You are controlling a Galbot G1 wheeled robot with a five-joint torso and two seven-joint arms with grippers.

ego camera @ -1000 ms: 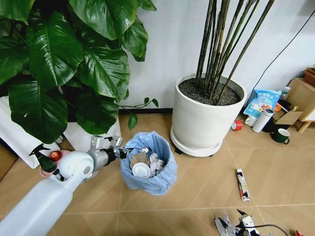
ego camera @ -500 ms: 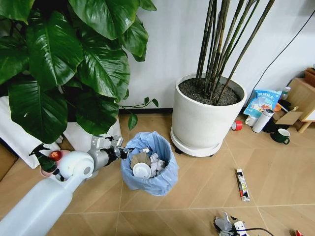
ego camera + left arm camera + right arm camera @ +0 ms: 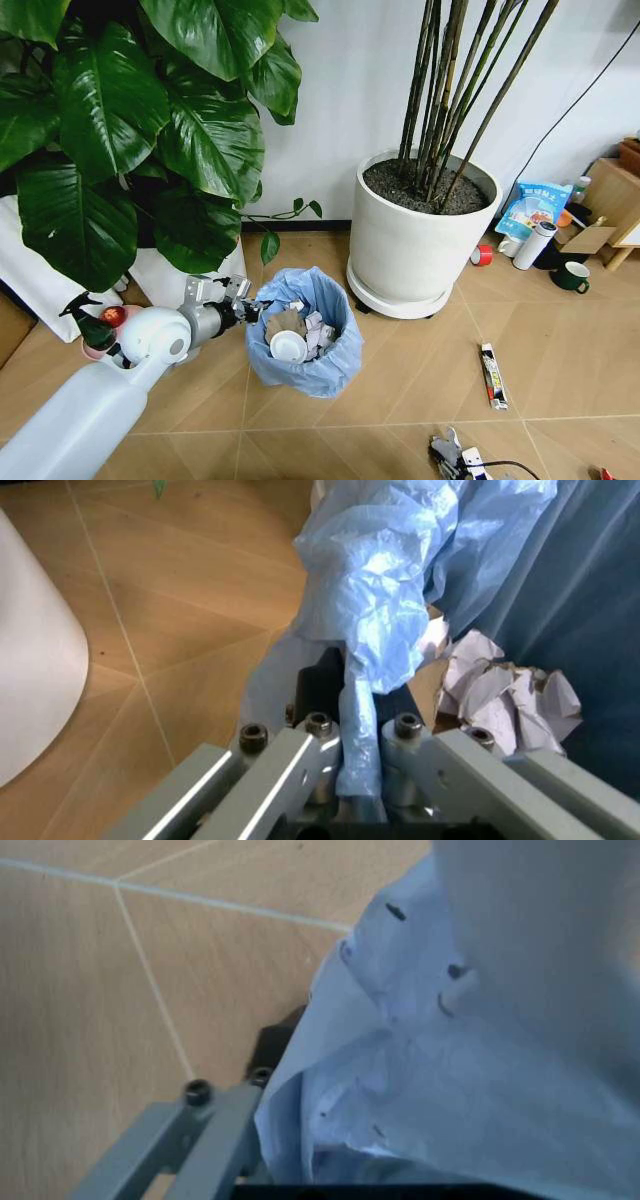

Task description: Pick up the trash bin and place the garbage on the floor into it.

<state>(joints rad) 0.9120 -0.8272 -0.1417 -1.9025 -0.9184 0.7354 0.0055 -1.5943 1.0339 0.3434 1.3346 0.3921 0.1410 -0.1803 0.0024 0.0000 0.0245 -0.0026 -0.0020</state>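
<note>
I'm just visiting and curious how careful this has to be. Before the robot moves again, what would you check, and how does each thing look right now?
1. Left hand gripping the trash bin rim: ok, its fingers are shut on the blue liner edge.
2. Bin upright on the floor: ok.
3. Room left in the bin: ok, though crumpled paper and a white disc already lie inside.
4. Right hand holding garbage: not yet, still closing on a crumpled white piece low above the floor.
5. Litter still on the floor: not ok, a wrapper stick lies near the white plant pot.
6. Grip includes the bin wall, not only the liner: cannot tell.
</note>
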